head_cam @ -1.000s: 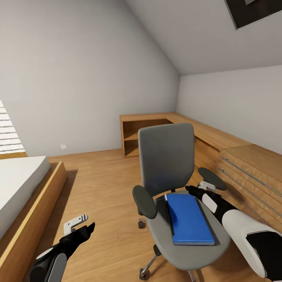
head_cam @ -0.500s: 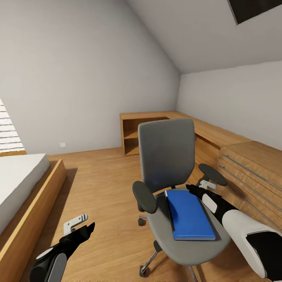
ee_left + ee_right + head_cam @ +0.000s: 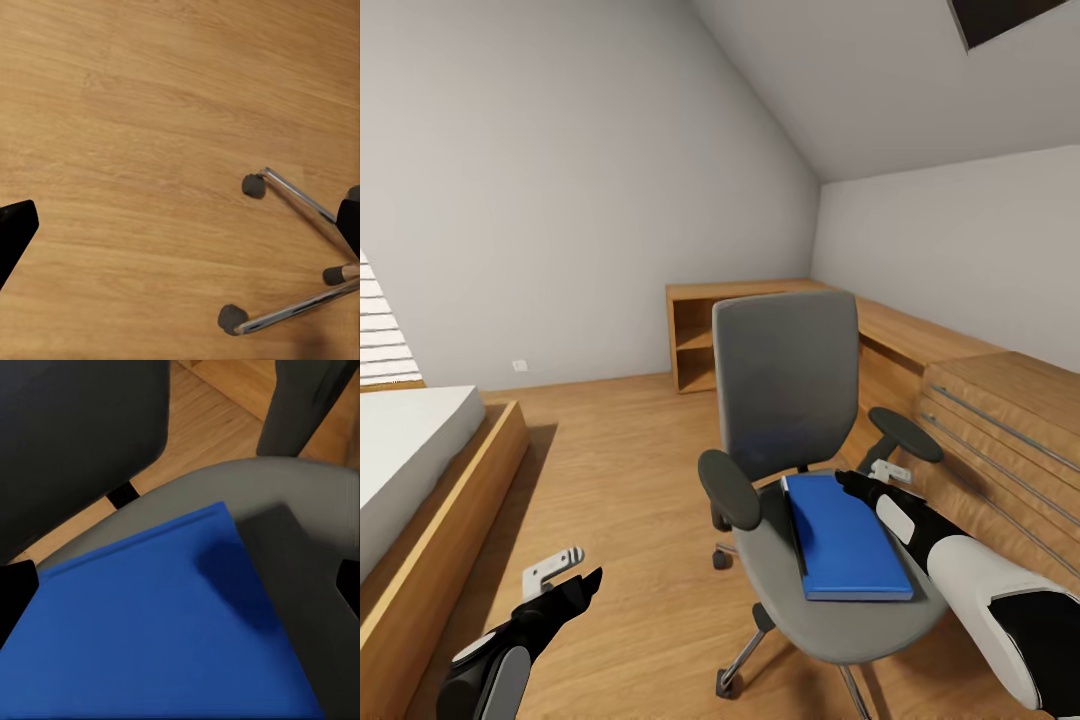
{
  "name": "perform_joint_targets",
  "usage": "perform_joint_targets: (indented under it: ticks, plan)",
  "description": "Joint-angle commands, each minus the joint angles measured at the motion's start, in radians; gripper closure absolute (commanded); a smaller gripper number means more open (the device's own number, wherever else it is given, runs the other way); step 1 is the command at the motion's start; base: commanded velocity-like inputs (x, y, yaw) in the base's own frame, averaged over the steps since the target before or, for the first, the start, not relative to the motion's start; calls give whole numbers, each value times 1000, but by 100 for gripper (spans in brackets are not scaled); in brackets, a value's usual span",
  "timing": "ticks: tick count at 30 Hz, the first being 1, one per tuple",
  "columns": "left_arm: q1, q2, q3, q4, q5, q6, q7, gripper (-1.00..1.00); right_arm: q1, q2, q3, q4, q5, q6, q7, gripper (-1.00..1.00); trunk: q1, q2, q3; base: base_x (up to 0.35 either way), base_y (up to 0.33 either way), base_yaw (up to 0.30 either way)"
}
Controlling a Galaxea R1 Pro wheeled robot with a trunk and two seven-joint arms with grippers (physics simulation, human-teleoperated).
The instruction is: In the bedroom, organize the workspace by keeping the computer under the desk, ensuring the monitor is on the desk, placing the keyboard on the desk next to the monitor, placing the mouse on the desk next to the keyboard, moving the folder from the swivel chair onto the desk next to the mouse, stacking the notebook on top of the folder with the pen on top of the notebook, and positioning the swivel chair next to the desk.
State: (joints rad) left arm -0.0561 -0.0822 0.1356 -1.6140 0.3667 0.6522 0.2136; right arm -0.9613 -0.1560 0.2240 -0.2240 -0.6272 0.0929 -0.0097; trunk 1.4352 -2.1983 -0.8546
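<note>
Left: bed with wood frame. Left end effector hangs low over the bare plank floor, fingers spread, holding nothing. In the left wrist view the chair's chrome legs and castors show on the planks.

Centre: swivel chair, grey seat, tall back. The blue folder lies flat on the seat, black spine toward the left armrest.

Right: right end effector sits at the folder's far corner, just above the seat, beside the right armrest. In the right wrist view the folder lies between the two dark fingertips, so the fingers are apart and nothing is gripped yet. Wooden drawer chest stands beyond.

Step in hand, as I judge it: picking up the folder. To do it well, bring the fingers down onto an edge that overhangs or can be lifted, since a flat folder on soft upholstery gives little purchase. Close on the long edge opposite the spine. Press gently: the chair rolls on castors and may drift or turn.

Against the earlier frames: the whole view has shifted slightly, the roof window slipping toward the top corner, so the camera has moved. The right end effector stays at the folder's far corner. The left one keeps its place.
</note>
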Motion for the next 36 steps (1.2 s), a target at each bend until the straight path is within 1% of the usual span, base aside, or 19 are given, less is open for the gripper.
perform_joint_targets:
  ticks: [1,19,25,29,36]
  plan:
    - [-1,-1,1,-1,11,4,7,-100,0,-1,8,-1,-8,4,-1,-100,4,-8,-4,0,0,0]
    - [-1,-1,1,-1,11,4,7,-100,0,-1,8,-1,-8,8,-3,-100,73,-134,-61,0,0,0]
    - [-1,-1,1,-1,11,4,7,-100,0,-2,9,-1,-8,8,-4,-100,73,-134,-61,0,0,0]
    - [-1,-1,1,-1,11,4,7,-100,0,-2,9,-1,-8,9,-4,-100,88,-162,-73,0,0,0]
    - [-1,-1,1,-1,11,6,7,-100,0,-2,9,-1,-8,11,-4,-100,88,-162,-73,0,0,0]
